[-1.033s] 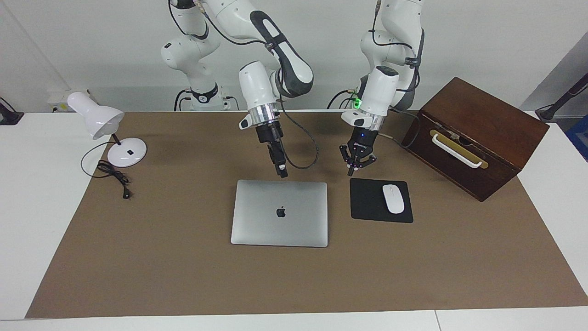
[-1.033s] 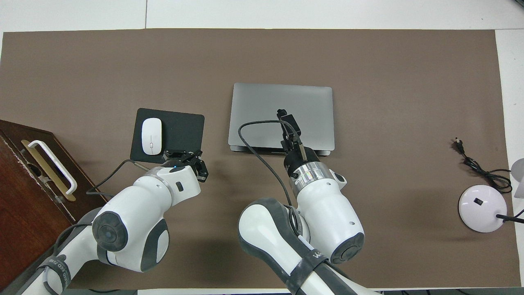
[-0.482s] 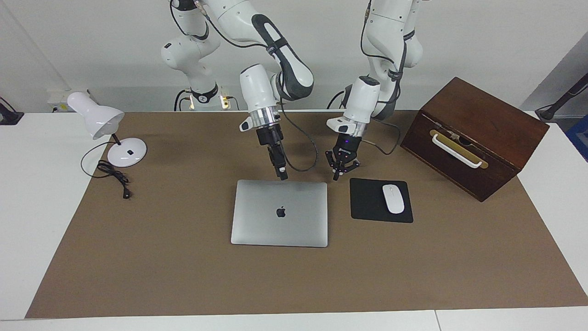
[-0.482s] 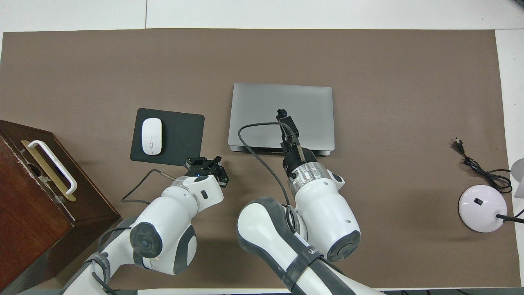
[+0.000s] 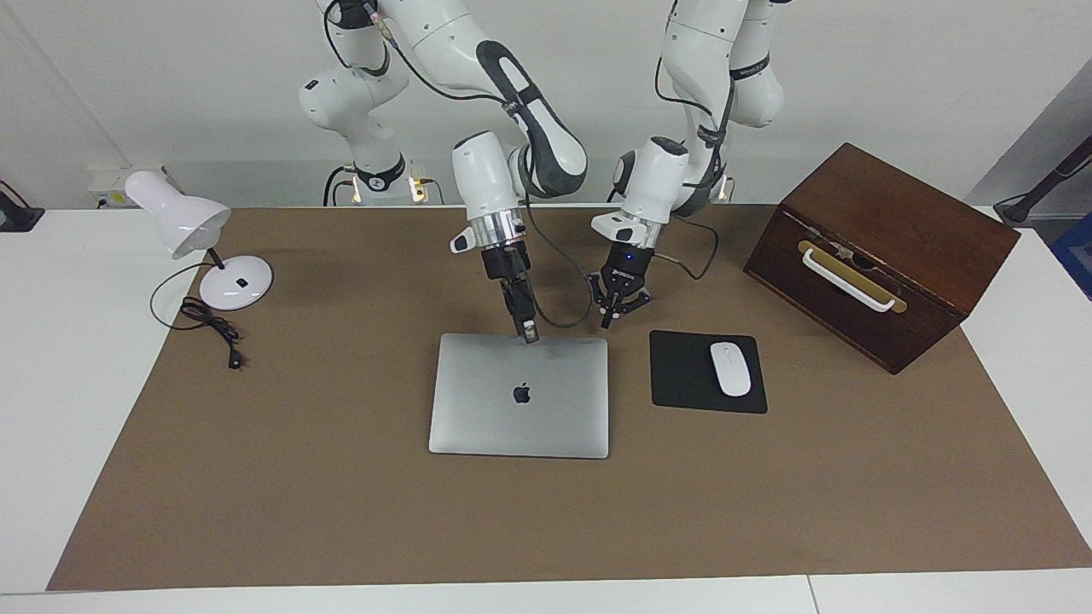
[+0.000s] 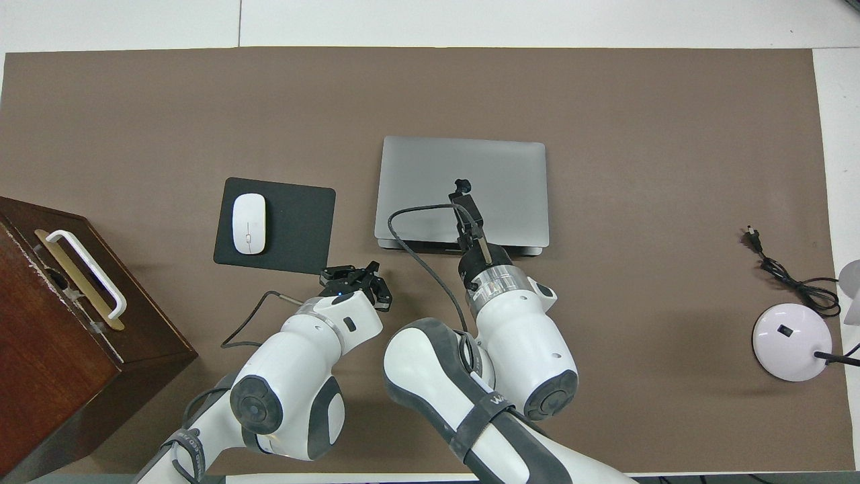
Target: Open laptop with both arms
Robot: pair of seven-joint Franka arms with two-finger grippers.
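A closed silver laptop [image 5: 519, 395] lies flat at the centre of the frame on a brown-covered tabletop [image 5: 341, 477], its dark logo facing up. The right tool [image 5: 529, 331] points down at the laptop's upper edge, at or just above the lid; whether it is clenched cannot be told. The left tool [image 5: 618, 309], its fingers spread and holding nothing, hangs over bare tabletop just above the laptop's upper right corner, beside a black mouse pad [image 5: 689, 375] carrying a white mouse [image 5: 730, 368].
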